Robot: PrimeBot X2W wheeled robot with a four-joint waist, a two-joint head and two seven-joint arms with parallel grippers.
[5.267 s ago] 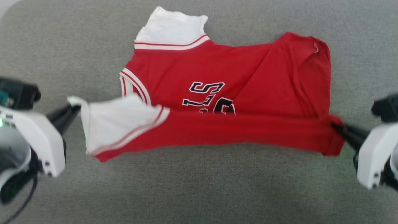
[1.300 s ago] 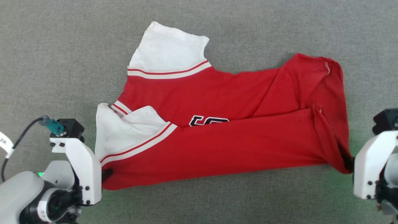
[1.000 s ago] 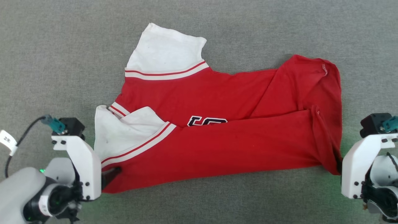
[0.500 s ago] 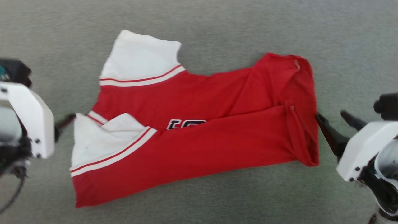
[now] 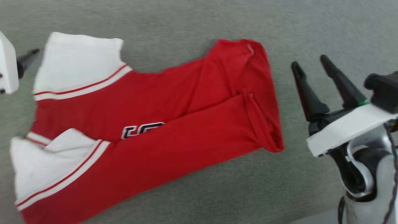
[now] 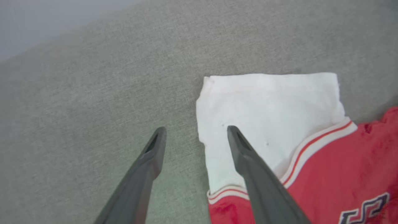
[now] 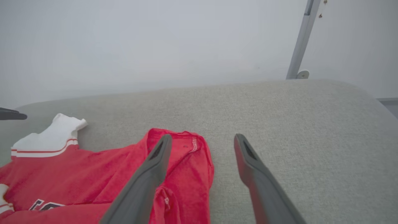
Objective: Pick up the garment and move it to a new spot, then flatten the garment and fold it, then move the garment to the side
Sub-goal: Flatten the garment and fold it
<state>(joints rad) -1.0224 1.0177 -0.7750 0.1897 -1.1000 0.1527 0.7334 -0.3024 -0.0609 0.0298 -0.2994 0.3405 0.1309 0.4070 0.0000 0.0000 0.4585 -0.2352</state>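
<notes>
The garment (image 5: 186, 130), a red jersey with white-and-red striped trim, lies on the grey surface (image 5: 192, 21). Its near long edge is folded up over the front, so just a bit of black lettering (image 5: 141, 130) shows. White sleeves show at both shoulders on the left. My right gripper (image 5: 311, 63) hovers open to the right of the garment's hem, touching nothing; in its wrist view the right gripper (image 7: 202, 137) stands above the garment's (image 7: 93, 177) hem corner. My left gripper (image 6: 196, 130) is open over the edge of the far white sleeve (image 6: 273, 109), nothing between its fingers.
The grey padded surface (image 7: 295, 124) stretches free to the right of the garment and ends in a rounded far edge. Behind it is a pale wall with a metal pole (image 7: 300, 40). One left finger (image 7: 12, 115) pokes in at that view's left edge.
Both grippers have let go of the garment's near edge, opened and drawn away from it. The garment stays folded on the surface. The head camera has swung right, so the garment sits further left.
</notes>
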